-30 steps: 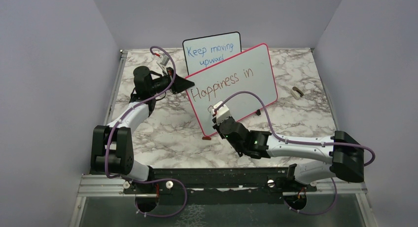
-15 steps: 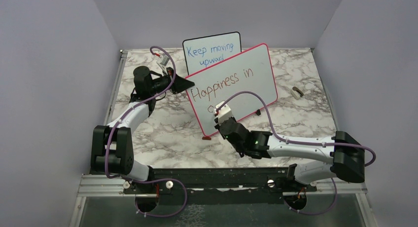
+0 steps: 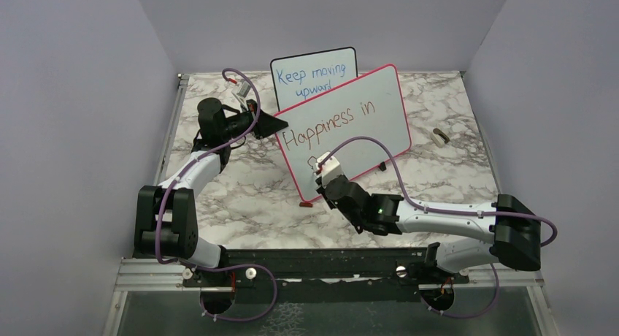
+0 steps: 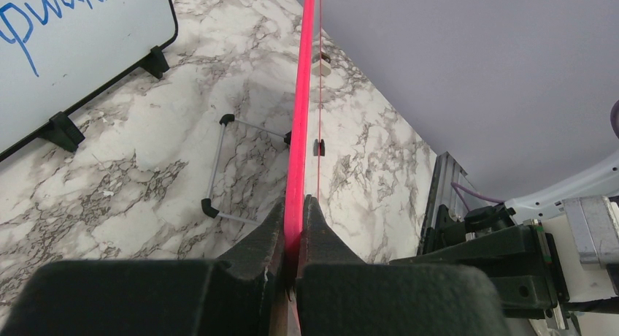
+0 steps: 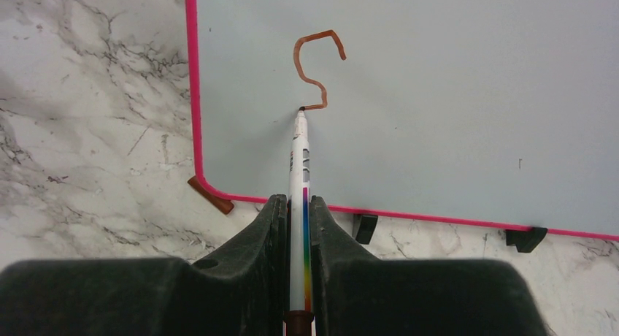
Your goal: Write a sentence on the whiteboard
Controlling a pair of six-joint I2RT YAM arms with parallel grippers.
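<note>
1. The whiteboard [image 3: 383,128] stands on its small black feet near the middle of the bench [image 3: 241,182], turned at an angle to the bench edges. It partly covers a smaller black-framed board [image 3: 349,61] behind it.
2. The sentence [image 3: 328,126] reads "Happiness in" on the upper line. The lower line holds a single curved brownish-red stroke [image 5: 309,77] that resembles an "s".
3. The marker [image 5: 300,168] points at the board surface. Its tip touches the lower end of that stroke, near the lower left corner of the pink-red frame.
4. The right tool [image 5: 296,204] is clenched on the marker barrel, with both fingers pressed against it.
5. The left tool [image 4: 293,204] is clamped on the left edge of the frame and braces the board.
6. Step in hand, as judged: the second line is being written, and its first letter is at or near completion.
7. The next move calls for:
   - a short shift of the tip to the right, onto bare surface;
   - light, even tip pressure;
   - a baseline parallel to the upper line;
   - a firm left clamp, so that the board does not slide under the stroke.
</note>
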